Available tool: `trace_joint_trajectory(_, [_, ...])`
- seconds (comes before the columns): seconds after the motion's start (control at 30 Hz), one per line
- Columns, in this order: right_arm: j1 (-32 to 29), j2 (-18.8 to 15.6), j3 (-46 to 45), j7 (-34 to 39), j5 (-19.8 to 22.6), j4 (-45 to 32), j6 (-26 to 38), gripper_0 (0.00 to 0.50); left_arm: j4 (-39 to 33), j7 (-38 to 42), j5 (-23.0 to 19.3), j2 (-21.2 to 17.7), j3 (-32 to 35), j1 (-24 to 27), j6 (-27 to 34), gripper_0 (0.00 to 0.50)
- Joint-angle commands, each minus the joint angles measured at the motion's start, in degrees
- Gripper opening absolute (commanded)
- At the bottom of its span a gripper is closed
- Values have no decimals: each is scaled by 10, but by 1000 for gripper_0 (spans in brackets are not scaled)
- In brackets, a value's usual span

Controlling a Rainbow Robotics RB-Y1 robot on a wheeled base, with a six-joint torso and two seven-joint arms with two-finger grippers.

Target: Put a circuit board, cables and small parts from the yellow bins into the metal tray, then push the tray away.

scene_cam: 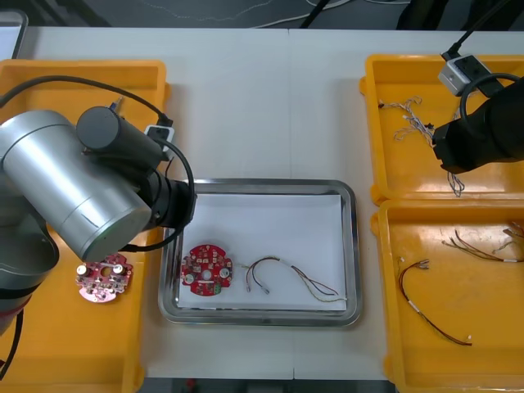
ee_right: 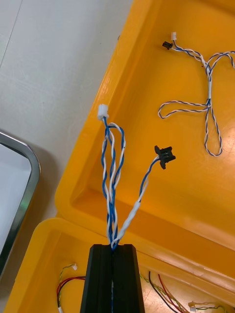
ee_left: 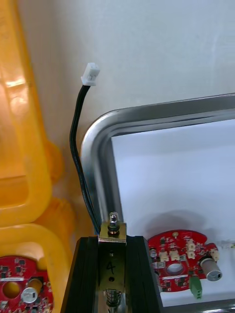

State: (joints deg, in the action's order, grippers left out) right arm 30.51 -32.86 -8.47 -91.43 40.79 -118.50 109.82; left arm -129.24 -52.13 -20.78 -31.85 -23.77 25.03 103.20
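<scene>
Jaws right: gripping blue-white cable [ee_right: 112,222] over far-right corner bin [ee_right: 147,63] | jaws left: gripping small metal part [ee_left: 112,232] over tray [ee_left: 100,146] rim.

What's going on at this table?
The metal tray is being filled. The right gripper, jaws shut on a twisted blue and white cable, holds it above the far right yellow bin. The left gripper holds a small metal part with a black cable at the tray's left edge. A red circuit board and one cable lie inside.

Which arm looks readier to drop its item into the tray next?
Probably left: the left end effector holds a small metal part with a black cable at the left rim of the metal tray; the right end effector grips a blue and white cable above a yellow bin, farther off.
</scene>
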Motion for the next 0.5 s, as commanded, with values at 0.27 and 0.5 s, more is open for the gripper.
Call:
trace_joint_trajectory(0.27, [-4,7,8,13,-2,-21,2,0,42,29,41,25,-51,-7,-74,0])
trace_joint_trajectory(0.5, [-4,7,8,13,-2,-21,2,0,71,32,44,27,-64,-7,-116,0])
